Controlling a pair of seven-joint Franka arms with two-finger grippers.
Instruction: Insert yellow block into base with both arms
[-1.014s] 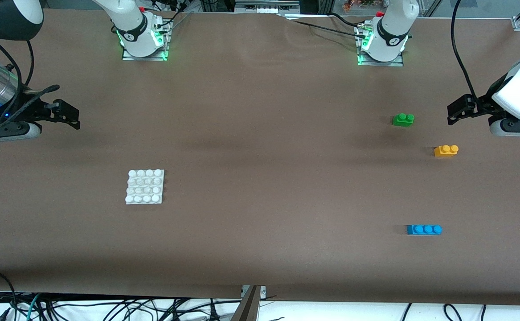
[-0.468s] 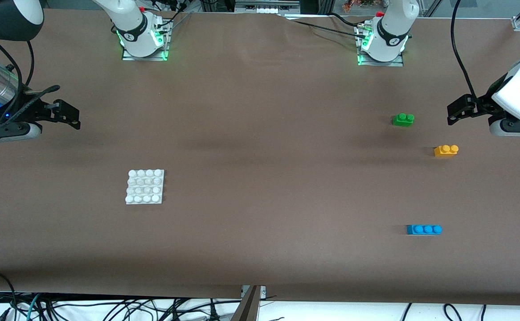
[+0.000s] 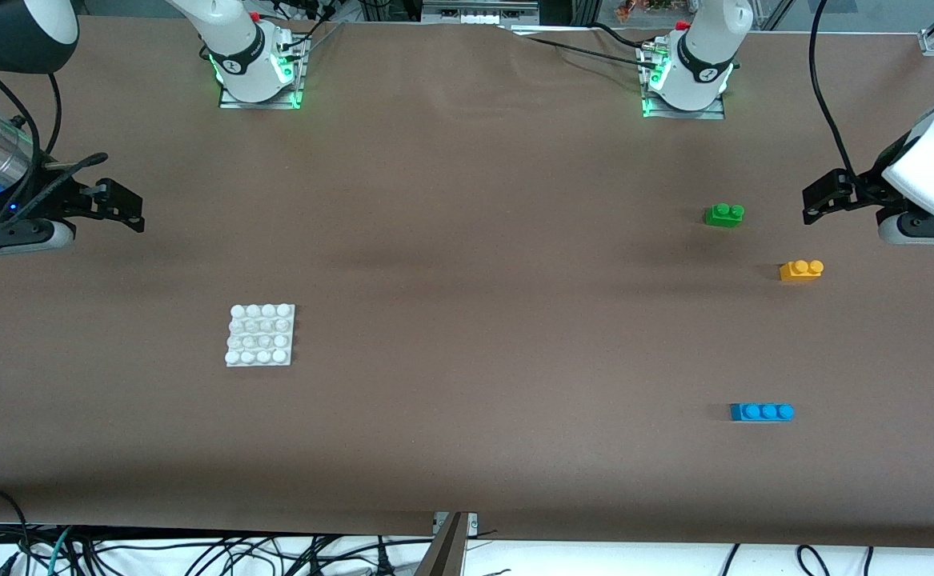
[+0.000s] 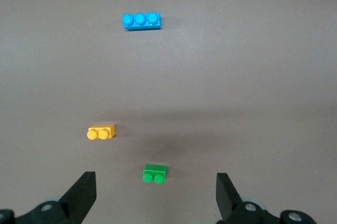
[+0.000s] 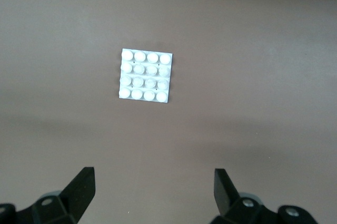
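Note:
The yellow block (image 3: 801, 270) (image 4: 101, 131) lies studs up on the brown table toward the left arm's end. The white studded base (image 3: 261, 334) (image 5: 145, 75) lies flat toward the right arm's end, far from the block. My left gripper (image 3: 812, 204) (image 4: 155, 184) hangs open and holds nothing, over the table's end beside the block and apart from it. At the other end, my right gripper (image 3: 134, 214) (image 5: 152, 177) also hangs open and holds nothing over bare table, well away from the base.
A green two-stud brick (image 3: 724, 214) (image 4: 155, 173) sits farther from the front camera than the yellow block. A blue three-stud brick (image 3: 762, 412) (image 4: 141, 20) lies nearer to that camera. Both arm bases (image 3: 258, 72) (image 3: 687, 80) stand along the table's back edge.

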